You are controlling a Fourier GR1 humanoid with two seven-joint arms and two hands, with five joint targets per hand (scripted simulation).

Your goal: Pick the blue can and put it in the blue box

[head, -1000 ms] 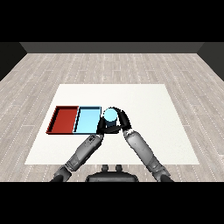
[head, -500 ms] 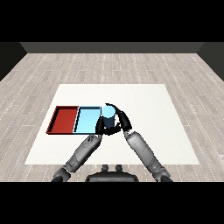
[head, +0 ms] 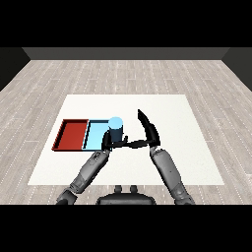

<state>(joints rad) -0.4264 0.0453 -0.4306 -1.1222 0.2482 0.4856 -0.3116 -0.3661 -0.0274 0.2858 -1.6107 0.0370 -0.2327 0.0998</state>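
Upright at the blue tray's right end, the can (head: 114, 132) is free of the right hand (head: 149, 132), whose fingers are spread straight beside it. On the can's near side sits the left hand (head: 106, 142); I cannot tell its grip. A red tray (head: 72, 134) adjoins on the table (head: 187, 147).

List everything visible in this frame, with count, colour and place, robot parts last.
Table: one, white, centre of a grey plank floor.
Red tray: one, red, left part of the table.
Blue tray: one, light blue, touching the red tray's right side.
Can: one, blue, upright at the blue tray's right end.
Left hand: one, black, on a grey forearm, against the can's near side; its fingers are not clear.
Right hand: one, black, on a grey forearm, right of the can, fingers straight, thumb reaching toward the can.
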